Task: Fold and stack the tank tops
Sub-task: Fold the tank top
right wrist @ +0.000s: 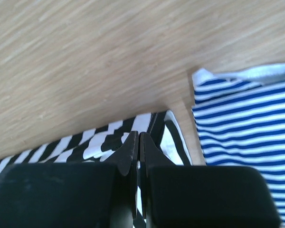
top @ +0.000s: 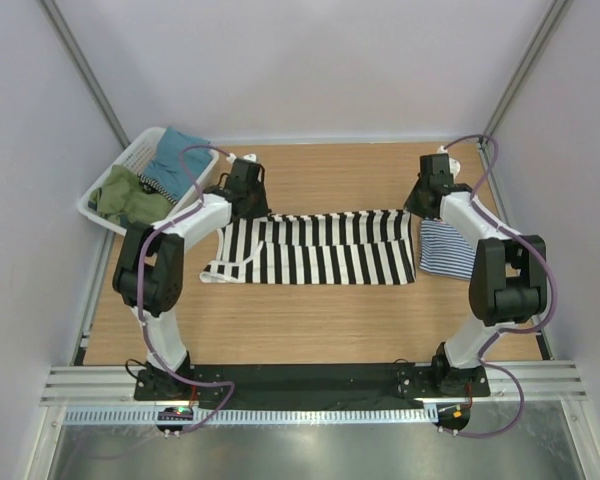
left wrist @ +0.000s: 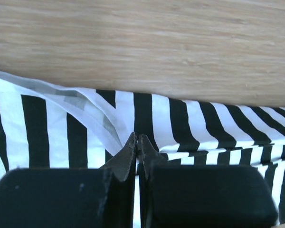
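Where the bare wooden table (top: 310, 325) runs out from the arm bases, the broad black-and-white tank top (top: 320, 258) lies across the middle with its far edge held up. At its far edge the left gripper (left wrist: 137, 142) has its jaws pressed together on the cloth beside a white-bound opening; the right gripper (right wrist: 137, 140) is pinched the same way on the far right corner. Just beside that corner, to the right, sits the navy-and-white tank top (right wrist: 242, 123), already folded small. At the far left stands the white slatted basket (top: 130, 160), holding a teal garment (top: 180, 150) and an olive garment (top: 125, 197).

To my eye both pinches look shallow, so one may slip and leave the fold crooked; either may also catch only the top layer. The right arm could drag the navy-and-white tank top askew, it lies so close.

I count two tank tops, two grippers and one basket, with at least two other garments in it.
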You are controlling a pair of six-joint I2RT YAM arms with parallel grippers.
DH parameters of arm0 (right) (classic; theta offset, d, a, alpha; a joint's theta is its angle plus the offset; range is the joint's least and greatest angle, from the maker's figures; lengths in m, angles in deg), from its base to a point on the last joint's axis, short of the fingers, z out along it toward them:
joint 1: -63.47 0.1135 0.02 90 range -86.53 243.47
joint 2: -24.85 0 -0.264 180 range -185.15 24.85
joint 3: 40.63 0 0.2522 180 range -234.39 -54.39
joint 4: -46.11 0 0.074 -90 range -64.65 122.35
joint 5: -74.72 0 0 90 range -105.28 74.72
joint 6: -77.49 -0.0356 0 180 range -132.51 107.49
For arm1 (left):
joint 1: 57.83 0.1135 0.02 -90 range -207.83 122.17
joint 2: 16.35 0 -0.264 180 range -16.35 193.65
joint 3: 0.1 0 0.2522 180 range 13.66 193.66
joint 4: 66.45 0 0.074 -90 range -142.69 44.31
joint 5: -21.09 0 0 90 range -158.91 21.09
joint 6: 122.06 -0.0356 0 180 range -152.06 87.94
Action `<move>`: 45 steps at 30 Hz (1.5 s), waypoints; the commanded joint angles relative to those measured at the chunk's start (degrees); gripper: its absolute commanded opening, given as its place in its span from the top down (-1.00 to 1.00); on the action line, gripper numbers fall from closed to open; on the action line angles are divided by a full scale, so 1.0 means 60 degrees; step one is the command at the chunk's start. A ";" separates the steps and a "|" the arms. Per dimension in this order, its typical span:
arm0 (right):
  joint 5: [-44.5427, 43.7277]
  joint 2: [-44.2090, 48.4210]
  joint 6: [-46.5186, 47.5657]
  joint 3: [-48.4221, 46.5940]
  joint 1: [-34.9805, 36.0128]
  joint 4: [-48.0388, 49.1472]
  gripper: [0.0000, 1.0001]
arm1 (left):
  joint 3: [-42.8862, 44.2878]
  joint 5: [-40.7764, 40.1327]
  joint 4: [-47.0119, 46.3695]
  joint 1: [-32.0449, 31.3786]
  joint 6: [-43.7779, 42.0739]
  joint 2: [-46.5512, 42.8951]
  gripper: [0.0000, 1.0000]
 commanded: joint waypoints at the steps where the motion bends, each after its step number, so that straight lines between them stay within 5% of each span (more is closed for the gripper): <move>1: -0.0083 0.0913 -0.0207 0.0670 0.0005 0.0516 0.98 | -0.0658 -0.0180 -0.0685 -0.0172 0.0258 -0.1010 1.00; 37: 0.0065 0.3638 -0.0485 0.4084 0.0005 0.0971 0.98 | -0.4161 -0.1352 -0.0862 -0.1358 0.1269 -0.3400 1.00; 41: -0.0024 0.4092 -0.0748 0.4801 0.0005 0.1365 0.74 | -0.4631 -0.1748 -0.0920 -0.1490 0.1694 -0.3458 0.96; 42: 0.0005 0.4166 -0.0894 0.5035 0.0005 0.1424 0.67 | -0.4733 -0.1791 -0.0993 -0.1519 0.1724 -0.3473 0.94; 45: -0.0214 0.4488 -0.1056 0.5285 0.0020 0.1498 0.56 | -0.4924 -0.2142 -0.0993 -0.1768 0.1768 -0.3634 0.38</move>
